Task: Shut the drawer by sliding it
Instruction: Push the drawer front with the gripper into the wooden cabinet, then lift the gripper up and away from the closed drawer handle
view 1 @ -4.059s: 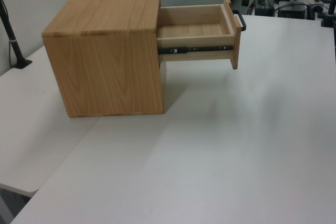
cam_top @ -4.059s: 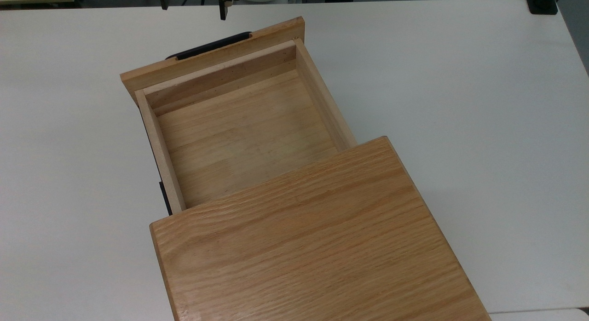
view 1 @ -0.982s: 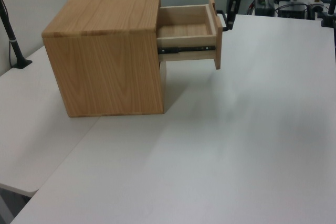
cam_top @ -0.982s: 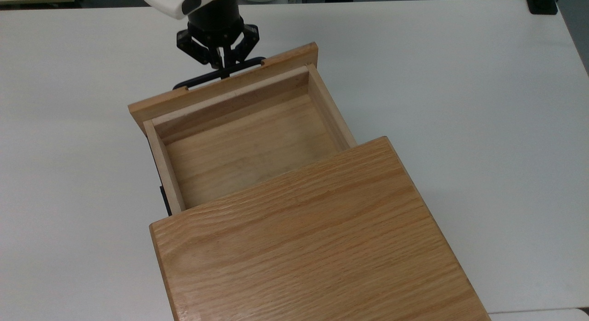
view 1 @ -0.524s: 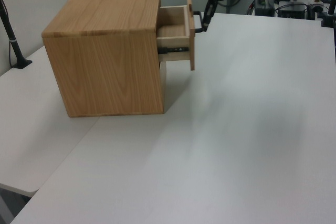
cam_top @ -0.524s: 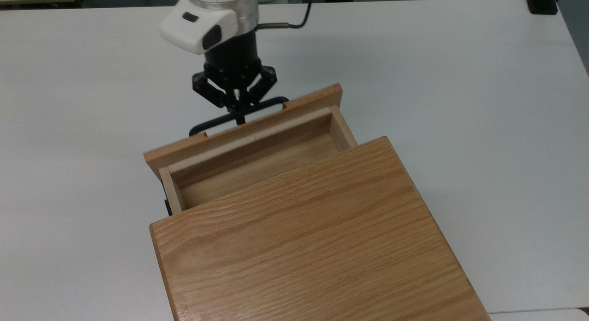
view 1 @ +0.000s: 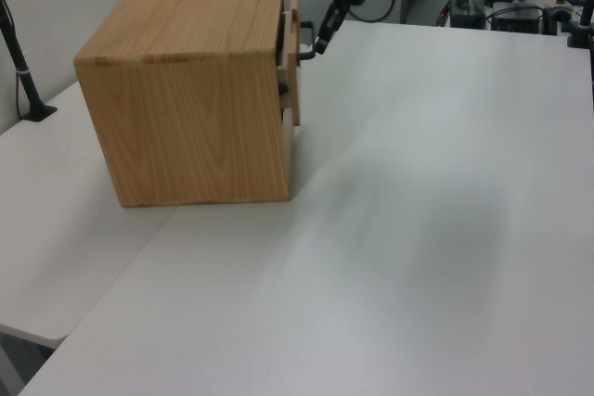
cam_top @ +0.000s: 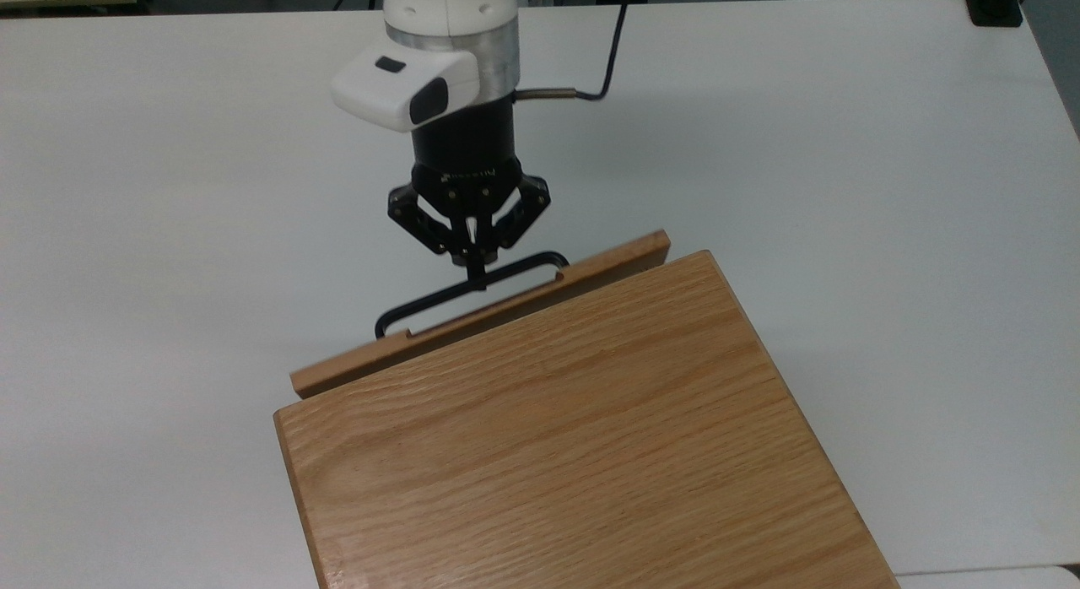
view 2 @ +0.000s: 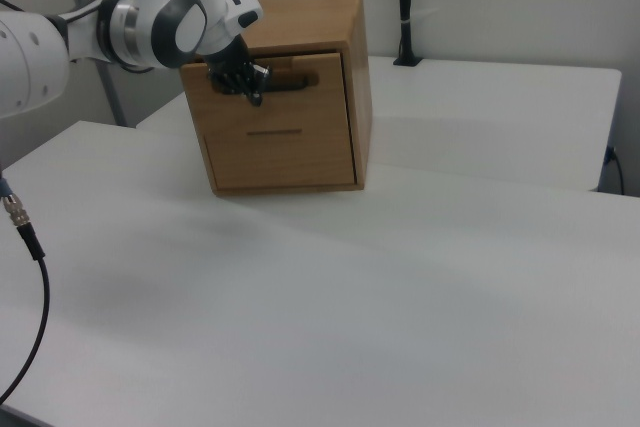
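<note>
The drawer (cam_top: 506, 310) is pushed almost fully into the oak cabinet (cam_top: 574, 454). From the top view I see just the upper edge of its front panel and the thin black bar handle (cam_top: 430, 302). In the left view the drawer front (view 1: 294, 62) stands a narrow gap off the cabinet (view 1: 186, 99). My gripper (cam_top: 477, 275) is shut, its tips pressed against the middle of the handle from the side away from the cabinet. The left view has the gripper (view 1: 320, 44) touching the handle, and the right view has the gripper (view 2: 255, 95) in front of the drawer front (view 2: 310, 75).
The cabinet rests on a wide white table (cam_top: 844, 150). A black clamped post (view 1: 20, 57) stands at the left view's left edge, and the post (view 2: 403, 7) rises behind the cabinet in the right view. A cable (view 2: 25, 237) hangs at the right view's left.
The arm has pushed the drawer by its handle into the cabinet. The open tray seen half a second ago is now hidden inside. The gripper followed towards the cabinet.
</note>
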`<action>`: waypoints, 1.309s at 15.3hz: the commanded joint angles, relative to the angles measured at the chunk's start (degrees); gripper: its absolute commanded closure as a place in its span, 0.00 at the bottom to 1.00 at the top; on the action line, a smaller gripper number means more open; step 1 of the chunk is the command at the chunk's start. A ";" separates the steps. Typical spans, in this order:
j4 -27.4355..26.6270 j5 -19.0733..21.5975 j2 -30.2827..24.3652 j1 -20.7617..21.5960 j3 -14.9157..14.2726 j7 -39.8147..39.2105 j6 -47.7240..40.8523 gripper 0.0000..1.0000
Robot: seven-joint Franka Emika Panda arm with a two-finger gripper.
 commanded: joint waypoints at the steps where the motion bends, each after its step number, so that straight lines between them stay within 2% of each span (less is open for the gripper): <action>1: 2.98 -0.98 3.33 1.51 -0.61 3.92 6.67 1.00; 7: 2.55 -2.30 3.25 1.43 -0.61 5.07 8.27 1.00; 9: 2.02 -2.22 1.68 1.08 -0.52 5.07 7.75 1.00; 11: -0.87 -2.21 -1.04 0.99 -0.52 4.90 5.21 1.00; 15: -1.94 -1.95 -6.76 0.28 -0.52 0.51 -12.42 1.00; 17: -2.11 -1.69 -9.57 -0.50 -0.43 0.32 -19.82 1.00; 20: -5.18 -1.51 -15.01 -0.86 -0.43 0.85 -28.62 1.00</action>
